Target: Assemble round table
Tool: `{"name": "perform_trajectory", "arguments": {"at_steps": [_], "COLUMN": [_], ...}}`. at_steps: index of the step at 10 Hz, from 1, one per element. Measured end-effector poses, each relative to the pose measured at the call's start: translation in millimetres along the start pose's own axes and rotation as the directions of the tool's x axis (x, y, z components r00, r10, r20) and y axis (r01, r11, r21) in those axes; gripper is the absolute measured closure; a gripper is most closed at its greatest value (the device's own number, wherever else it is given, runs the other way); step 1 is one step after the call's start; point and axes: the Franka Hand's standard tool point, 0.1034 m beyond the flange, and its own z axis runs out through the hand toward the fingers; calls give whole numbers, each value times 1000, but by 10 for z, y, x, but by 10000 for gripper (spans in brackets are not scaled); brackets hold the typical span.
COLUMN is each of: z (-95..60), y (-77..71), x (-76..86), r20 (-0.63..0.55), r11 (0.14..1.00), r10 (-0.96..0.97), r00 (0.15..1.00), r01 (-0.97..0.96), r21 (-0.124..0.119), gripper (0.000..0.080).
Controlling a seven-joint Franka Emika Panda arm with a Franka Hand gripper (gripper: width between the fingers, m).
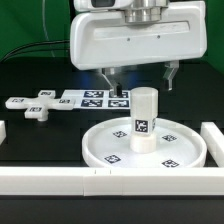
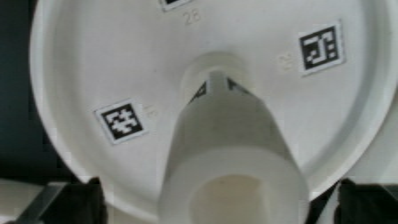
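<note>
Three kit parts and their fixtures on the black table, entered by size.

1. Round disc: white, rimmed, lying flat at five o'clock of the exterior view. It fills most of the wrist view.
2. Border blocks: white, rectangular, ranged round the disc from eight through six to four o'clock.
3. Marker board: flat, at eleven o'clock of the disc and apart from it.
4. My gripper: hanging at twelve o'clock of the leg, fingers spread wide, pinching nothing and touching nothing that I can see.
5. Leg: short cylinder, upright on the hub at the disc's centre. In the wrist view it rises straight toward my camera. I cannot tell whether it is fastened into the hub.
6. Cross-shaped foot: lying flat at ten o'clock of the disc, well apart from it, just beside the marker board's nine o'clock end.
7. Tags: small black-and-white squares, several on the disc's floor, at least two on the leg's sides.
</note>
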Motion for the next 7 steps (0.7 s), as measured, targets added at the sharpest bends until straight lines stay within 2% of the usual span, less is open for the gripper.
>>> {"name": "perform_trajectory", "arguments": {"at_steps": [2,6,7], "z": [1,69,71], "y": [-68,23,44], "x": [-17,21,49], "r20": [105,84,69], "r11": [999,999,999], "r10": [4,-32,-46], "r00": [994,996,997], "r01": [-8,29,45], "r21": [36,30,21], "gripper": [150,150,150]}}
